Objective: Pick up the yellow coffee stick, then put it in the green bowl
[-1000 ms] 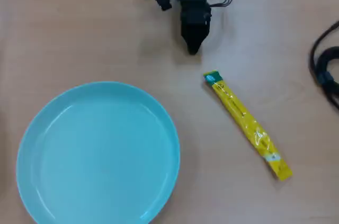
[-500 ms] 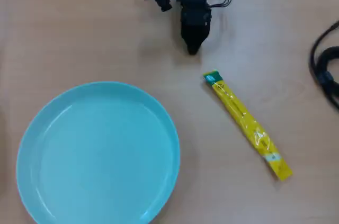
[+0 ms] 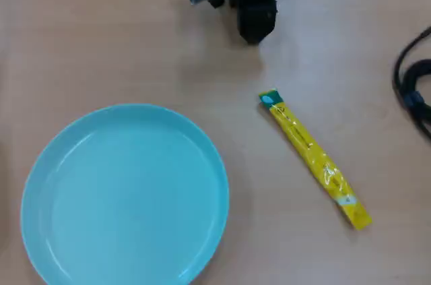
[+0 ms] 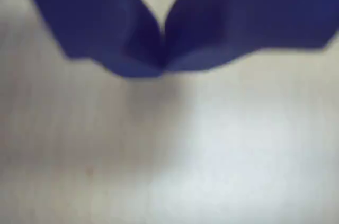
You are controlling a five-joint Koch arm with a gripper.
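Sachet [image 3: 314, 157], yellow with a green end, lies flat on the table [image 3: 101, 42], to the right of the bowl [image 3: 125, 197] in the overhead view, clear of its rim, angled with the green end toward the arm [image 3: 252, 2]. Bowl is light turquoise. Arm sits at the top edge, well apart from the bowl. Black cable [image 3: 414, 86] far right. Wrist view: claw [image 4: 161, 65] blue, blurred, tips pressed together, pinching nothing.

Overhead view looks straight down; wrist view hugs the table [image 4: 212, 155].
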